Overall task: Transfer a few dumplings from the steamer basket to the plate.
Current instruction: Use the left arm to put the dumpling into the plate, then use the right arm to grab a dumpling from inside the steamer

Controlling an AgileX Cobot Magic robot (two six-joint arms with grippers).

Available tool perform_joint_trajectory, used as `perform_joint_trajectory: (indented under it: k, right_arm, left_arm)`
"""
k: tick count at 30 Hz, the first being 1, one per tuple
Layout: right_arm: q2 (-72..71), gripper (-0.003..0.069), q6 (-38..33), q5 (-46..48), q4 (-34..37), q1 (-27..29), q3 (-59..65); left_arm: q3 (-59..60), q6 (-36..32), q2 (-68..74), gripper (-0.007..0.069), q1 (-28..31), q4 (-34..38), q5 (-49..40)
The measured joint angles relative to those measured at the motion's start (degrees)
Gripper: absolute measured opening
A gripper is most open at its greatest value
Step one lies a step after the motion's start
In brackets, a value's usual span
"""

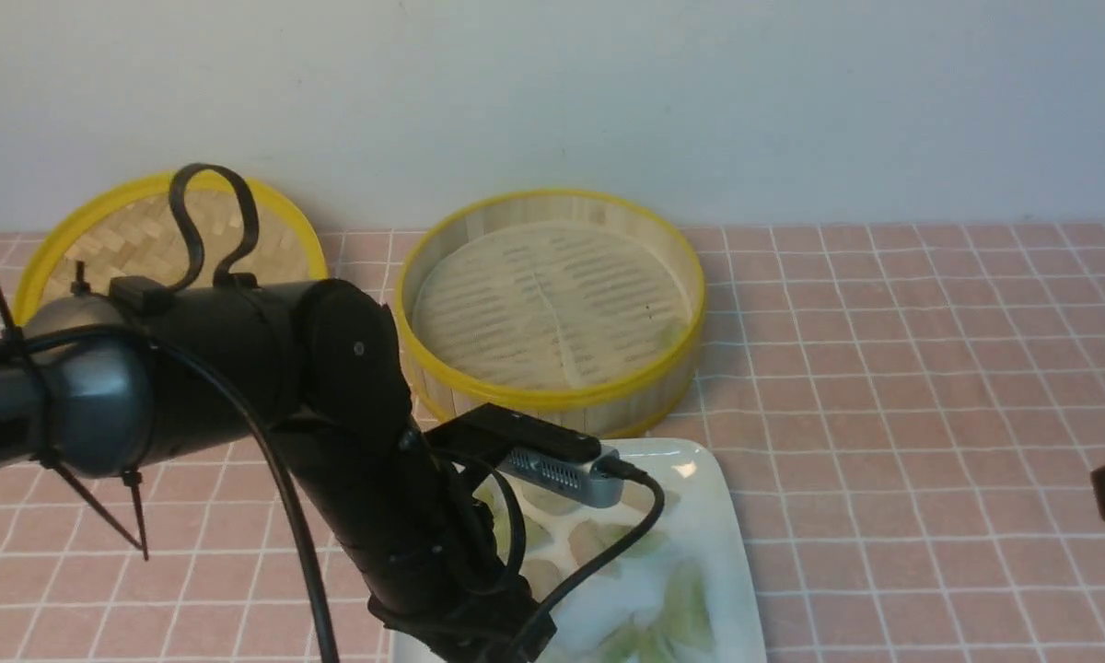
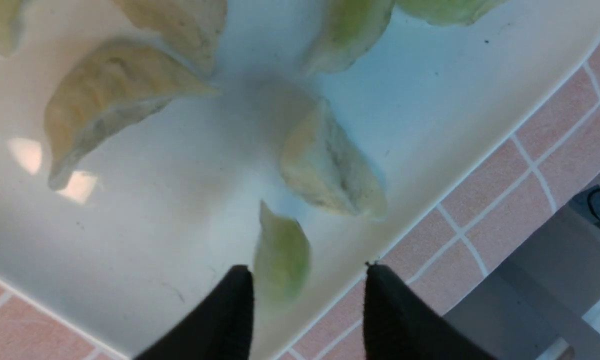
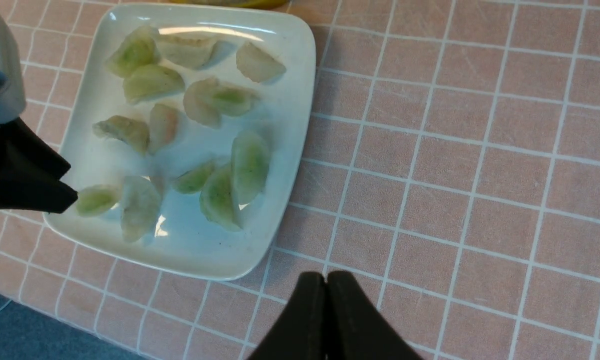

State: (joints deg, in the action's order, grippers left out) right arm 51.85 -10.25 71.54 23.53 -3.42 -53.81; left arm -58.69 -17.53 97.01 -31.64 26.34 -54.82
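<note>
About a dozen dumplings (image 3: 250, 160) lie on the near white plate (image 3: 307, 60) as the left gripper (image 2: 307, 272), jaws spread, hovers over a green dumpling (image 2: 281, 255) at its near-left edge, the right gripper (image 3: 326, 280) clenched empty, and the far steamer basket (image 1: 552, 401) looks almost emptied.

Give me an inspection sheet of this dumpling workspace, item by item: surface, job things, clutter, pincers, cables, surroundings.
Surface: pink checked tablecloth, no spills seen.
Job's things: steamer basket at the back, nearly empty; plate in front of it holds about a dozen dumplings.
Clutter: woven bamboo lid at back left.
Pincers: left pincer open over the plate's edge, with a green dumpling between its tips; right pincer shut, above the cloth beside the plate.
Cables: black cable loop on the left arm; camera cable hanging over the plate.
Surroundings: plain pale wall behind.
</note>
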Motion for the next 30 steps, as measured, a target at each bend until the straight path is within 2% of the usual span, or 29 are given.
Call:
perform_joint_trajectory:
  k: [4, 6, 8, 10, 11, 12, 13, 15, 18, 24, 30]
  right_arm:
    - [0.0, -0.001, -0.7, -1.4, 0.1, 0.0, 0.0]
    - [0.6, -0.001, -2.0, -2.6, 0.6, 0.0, -0.5]
    - [2.5, -0.001, -4.0, -3.1, 2.0, 0.0, -2.2]
    - [5.0, -0.001, -5.4, -3.1, 3.5, 0.0, -4.6]
    - [7.9, -0.001, -7.0, -2.9, 4.5, -0.2, -7.1]
    - [8.3, -0.001, -7.0, -2.9, 4.5, -0.2, -7.1]
    - [11.7, -0.001, -7.9, -2.9, 4.8, -1.3, -10.3]
    - [16.8, -0.001, -8.6, -3.1, 4.6, -3.8, -14.6]
    - [24.8, -0.001, -9.1, -3.5, 2.1, -8.1, -21.6]
    - [43.4, -0.001, -9.3, -4.0, -5.8, -15.0, -38.1]
    - [61.6, 0.0007, -8.9, -2.6, -10.9, -17.8, -55.1]
  left_arm:
    - [-0.5, 0.0, 0.2, 0.0456, 0.0, 0.0, 0.0]
    - [-2.1, 0.3, 0.1, 0.0456, 0.0, -1.1, -0.5]
    - [-4.1, 1.1, -0.7, 0.0414, 0.0, -2.5, -1.6]
    - [-6.0, 2.2, -2.1, 0.0335, 0.0, -3.7, -2.6]
    - [-7.3, 3.2, -4.4, 0.0237, 0.0, -4.7, -3.3]
    - [-7.4, 3.3, -4.4, 0.0222, 0.0, -4.8, -3.4]
    - [-8.0, 4.0, -7.3, 0.0117, 0.0, -5.5, -3.5]
    - [-8.1, 5.0, -12.4, 0.0035, 0.0, -5.9, -3.8]
    - [-8.0, 6.4, -21.3, 0.0, 0.0, -6.0, -4.9]
    - [-5.6, 10.0, -39.5, -0.0006, 0.0, -6.6, -5.5]
    - [-3.9, 16.7, -52.0, -0.0006, 0.0, -10.4, -6.3]
